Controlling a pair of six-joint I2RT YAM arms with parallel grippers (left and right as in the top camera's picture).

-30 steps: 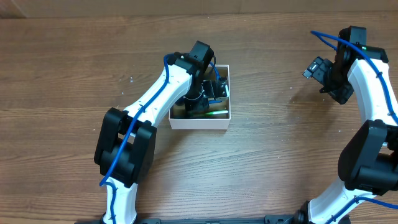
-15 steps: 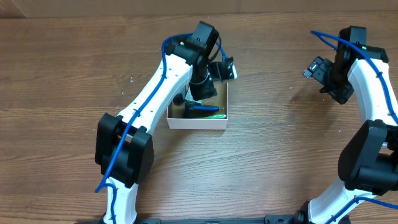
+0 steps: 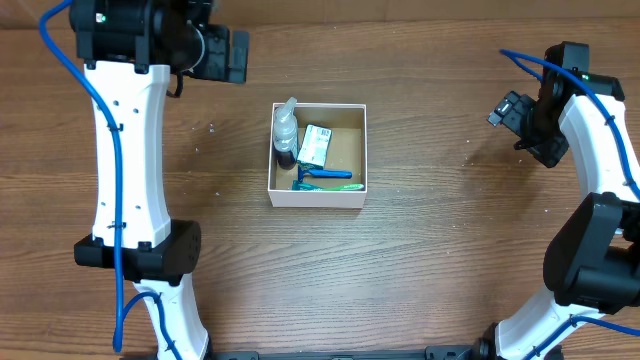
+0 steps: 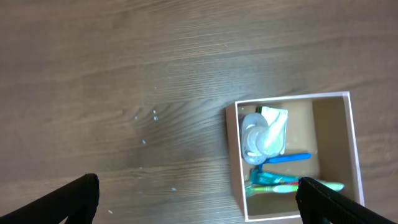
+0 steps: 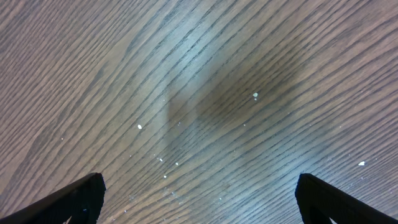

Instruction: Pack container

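Observation:
The container (image 3: 318, 198), a white-walled square box with a brown inside, sits at mid-table. In it lie a clear spray bottle (image 3: 286, 125), a small green-and-white box (image 3: 316, 146), a blue razor (image 3: 326, 175) and a green toothbrush (image 3: 332, 187). My left gripper (image 3: 222, 54) hangs high at the far left, well away from the container, open and holding nothing. The left wrist view looks down on the container (image 4: 355, 143) and bottle (image 4: 255, 138) past the open left gripper (image 4: 198, 199). At the right, my right gripper (image 3: 508, 112) is open over bare wood, as is plain in its own wrist view (image 5: 199, 196).
Brown wood-grain tabletop (image 3: 430, 250) surrounds the container, dotted with small white specks (image 5: 255, 95). The table's far edge (image 3: 420, 18) runs along the top of the overhead view.
My left arm lifted out of the container and swung up to the far left, its jaws opening on the way. The items inside now show. The right arm has not moved.

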